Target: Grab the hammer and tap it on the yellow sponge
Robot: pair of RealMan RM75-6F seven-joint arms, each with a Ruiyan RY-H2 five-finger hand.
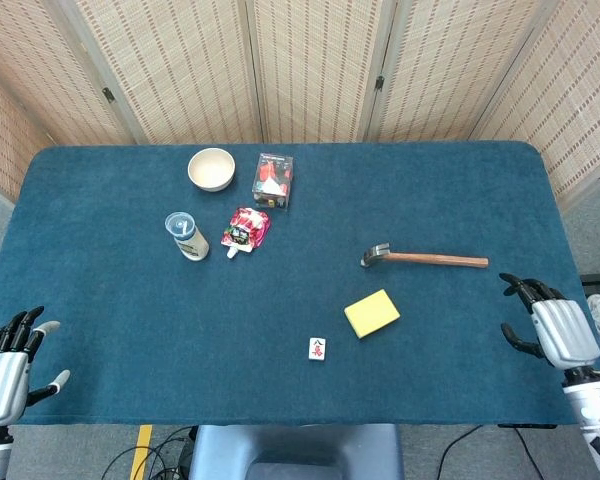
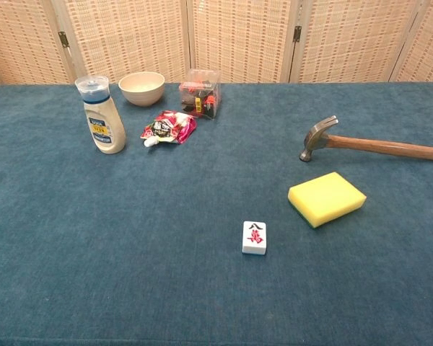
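Note:
A hammer (image 1: 425,258) (image 2: 375,145) with a steel head and a brown wooden handle lies flat on the blue table, head to the left. Just in front of it sits the yellow sponge (image 1: 372,313) (image 2: 327,198). My right hand (image 1: 545,323) hovers at the table's right front edge, fingers spread and empty, a short way from the handle's end. At the left front corner my left hand (image 1: 8,360) is open and holds nothing. Neither hand appears in the chest view.
A mahjong tile (image 1: 318,348) (image 2: 254,237) lies left of the sponge. Farther back left stand a white bottle (image 1: 187,236) (image 2: 101,116), a cream bowl (image 1: 211,169) (image 2: 142,88), a red snack packet (image 1: 247,230) (image 2: 168,127) and a clear box (image 1: 273,179) (image 2: 200,92).

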